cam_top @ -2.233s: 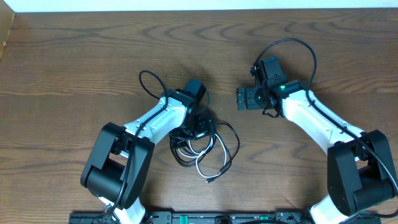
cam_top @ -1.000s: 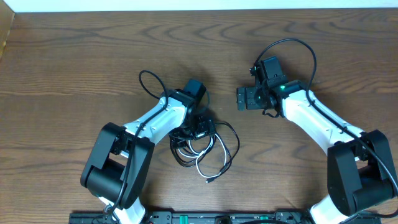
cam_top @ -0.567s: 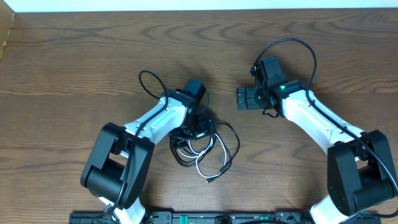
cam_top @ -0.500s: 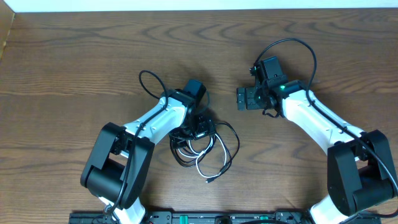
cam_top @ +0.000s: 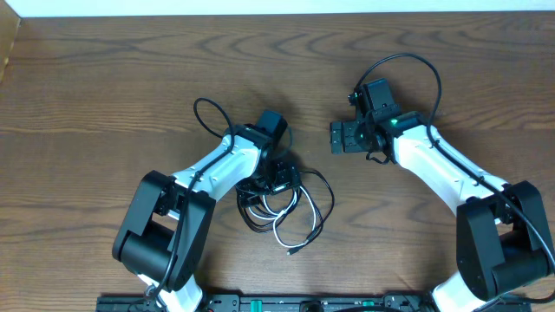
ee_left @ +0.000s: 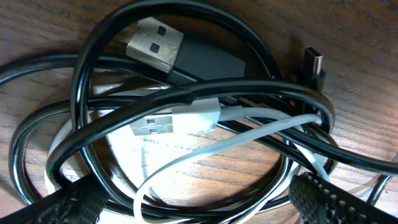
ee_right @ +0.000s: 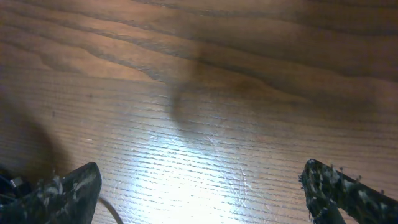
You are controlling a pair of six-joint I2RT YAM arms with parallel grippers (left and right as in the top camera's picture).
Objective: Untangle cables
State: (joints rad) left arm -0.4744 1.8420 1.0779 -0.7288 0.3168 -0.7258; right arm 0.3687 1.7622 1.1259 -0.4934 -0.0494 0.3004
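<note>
Left gripper [cam_top: 279,179] is down over the cables [cam_top: 290,208], which sit on the table [cam_top: 104,78] a little left of the middle and toward the near edge. Its fingers are spread wide with nothing in them. In the left wrist view the two fingertips [ee_left: 65,204] stand at either side of the pile, and the heap lies on the wood between them. Whether they touch a strand, I cannot tell.

Close in, it is a proper knot. The black cables [ee_left: 78,74] loop round and over each other. One strand runs straight across the top of the white plug [ee_left: 174,118]. The white cable [ee_left: 249,134] curls underneath and swings out toward the right. A black plug [ee_left: 180,53] with a flat metal end lies at the far side of the heap, tucked inside a black loop. Off at the far right a small plug [ee_left: 314,64] pokes up.

From above, one black loop bulges out to the right of the pile, and a loose end trails off toward the near edge.

Over on the right, the right gripper [cam_top: 338,137] hangs well apart from the tangle, farther back on the table. Its fingers are released, wide apart, holding nothing. Its wrist view shows bare wood grain between the two tips.
</note>
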